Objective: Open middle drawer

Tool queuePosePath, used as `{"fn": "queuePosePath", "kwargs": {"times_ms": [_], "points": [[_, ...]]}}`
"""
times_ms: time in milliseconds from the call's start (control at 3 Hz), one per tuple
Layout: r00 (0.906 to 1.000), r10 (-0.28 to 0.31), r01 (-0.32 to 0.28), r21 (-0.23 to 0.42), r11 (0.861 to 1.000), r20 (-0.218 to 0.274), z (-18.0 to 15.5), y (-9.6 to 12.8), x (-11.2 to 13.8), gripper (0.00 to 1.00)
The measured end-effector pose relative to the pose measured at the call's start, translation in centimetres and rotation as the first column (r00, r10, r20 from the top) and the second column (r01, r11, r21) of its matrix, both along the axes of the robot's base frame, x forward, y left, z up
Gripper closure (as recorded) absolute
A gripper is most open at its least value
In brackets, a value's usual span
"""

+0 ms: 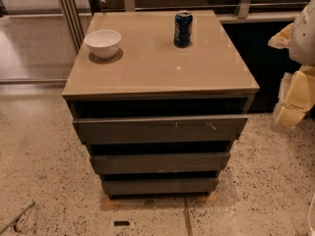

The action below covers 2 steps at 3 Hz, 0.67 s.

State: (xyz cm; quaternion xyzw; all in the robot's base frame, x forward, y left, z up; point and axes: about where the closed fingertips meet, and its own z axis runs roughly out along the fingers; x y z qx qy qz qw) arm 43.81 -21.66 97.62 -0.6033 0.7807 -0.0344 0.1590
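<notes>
A low cabinet with a glossy beige top [157, 68] stands in the middle of the view with three dark grey-brown drawer fronts stacked below. The middle drawer [160, 162] is the plain front between the upper front with pale scratch marks [160, 129] and the smallest-looking bottom front [160, 185]. It looks pushed in, with a dark gap above it. My gripper [294, 104], pale yellow under a white arm part, hangs at the right edge of the view. It is beside the cabinet's right side, well apart from the drawers, and holds nothing that I can see.
A white bowl [103, 43] sits at the top's back left and a blue soda can [183, 28] at the back centre. Speckled floor [44, 181] surrounds the cabinet. A small dark piece [121, 223] lies on the floor in front. Metal rails [69, 14] stand behind.
</notes>
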Motion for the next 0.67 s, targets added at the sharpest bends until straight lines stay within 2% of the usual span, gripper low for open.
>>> {"fn": "queuePosePath", "kwargs": {"times_ms": [333,667], "points": [[1.0000,0.000,0.000,0.000,1.000,0.000,0.0,0.0,0.0,0.00],[0.9997,0.004,-0.005,0.040,0.999,0.023,-1.7,0.2,0.3,0.00]]}}
